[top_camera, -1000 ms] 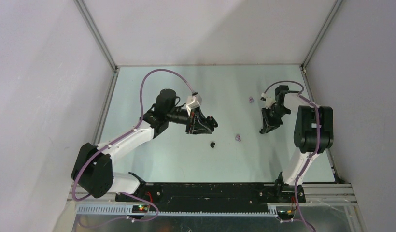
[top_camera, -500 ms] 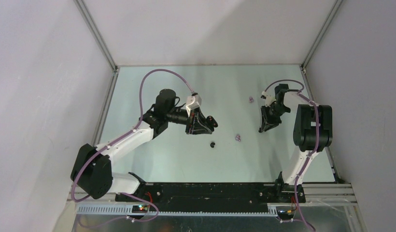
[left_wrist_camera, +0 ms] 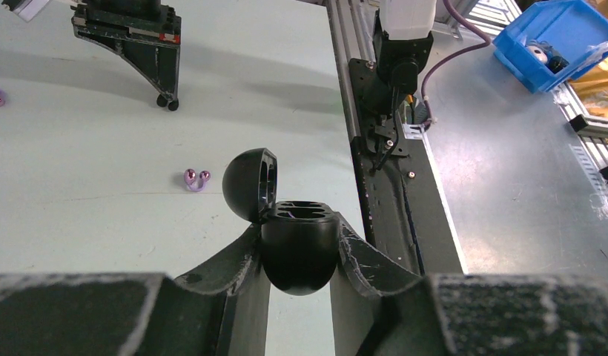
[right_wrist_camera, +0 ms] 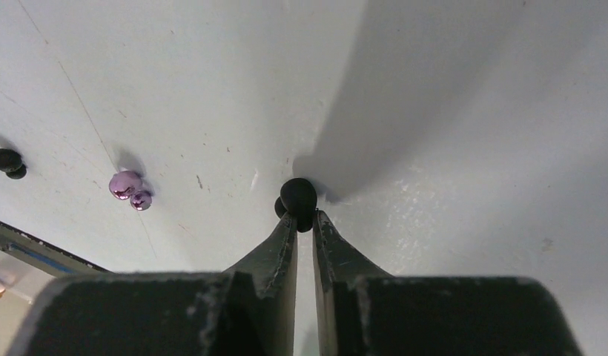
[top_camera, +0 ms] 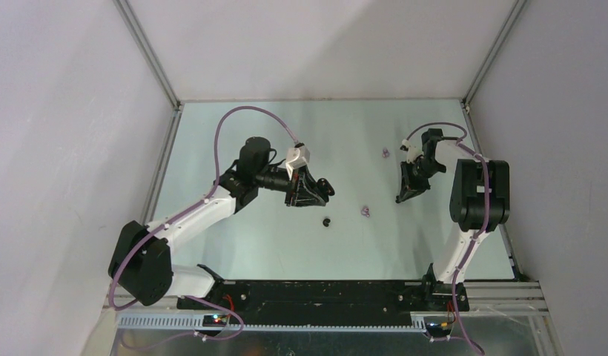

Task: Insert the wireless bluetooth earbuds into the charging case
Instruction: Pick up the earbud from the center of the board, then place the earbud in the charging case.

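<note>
My left gripper (left_wrist_camera: 299, 231) is shut on the black charging case (left_wrist_camera: 299, 256), which it holds above the table with its lid (left_wrist_camera: 249, 184) flipped open and the sockets facing up. My right gripper (right_wrist_camera: 303, 219) points down at the table with its tips pinched on a glossy black earbud (right_wrist_camera: 297, 196), right at the surface; I cannot tell whether it is lifted. A pale purple earbud (top_camera: 366, 211) and another black earbud (top_camera: 326, 221) lie loose on the table between the two grippers. In the top view the right gripper (top_camera: 400, 198) stands right of them.
A second small purple piece (top_camera: 385, 153) lies farther back near the right arm. Grey enclosure walls (top_camera: 78, 111) close in the table on three sides. A black rail (left_wrist_camera: 382, 185) and a blue bin (left_wrist_camera: 557, 41) sit beyond the table's near edge.
The right gripper's jaws have narrowed onto the black earbud and its tips shifted slightly left. The left arm and the case have not moved.
</note>
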Controlling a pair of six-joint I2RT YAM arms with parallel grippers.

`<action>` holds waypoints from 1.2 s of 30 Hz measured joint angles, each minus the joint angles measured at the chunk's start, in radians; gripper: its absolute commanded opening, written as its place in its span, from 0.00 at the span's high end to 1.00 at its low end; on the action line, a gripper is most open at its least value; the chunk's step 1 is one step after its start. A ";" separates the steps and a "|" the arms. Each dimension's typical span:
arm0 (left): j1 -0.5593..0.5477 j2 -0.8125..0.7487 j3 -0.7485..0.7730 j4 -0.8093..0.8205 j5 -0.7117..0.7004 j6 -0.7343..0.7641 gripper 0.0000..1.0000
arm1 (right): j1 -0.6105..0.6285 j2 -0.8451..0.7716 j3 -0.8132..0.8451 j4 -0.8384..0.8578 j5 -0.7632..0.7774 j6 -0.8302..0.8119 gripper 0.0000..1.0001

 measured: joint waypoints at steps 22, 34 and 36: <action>-0.027 0.002 0.001 -0.059 0.017 0.044 1.00 | 0.307 -0.708 0.005 0.018 -0.037 -0.188 0.98; -0.031 0.009 0.003 -0.131 0.064 0.093 1.00 | 0.579 -0.950 -0.018 0.122 -0.146 -0.191 0.98; -0.032 0.009 0.004 -0.137 0.066 0.095 1.00 | 0.635 -0.933 -0.033 0.138 -0.145 -0.182 0.98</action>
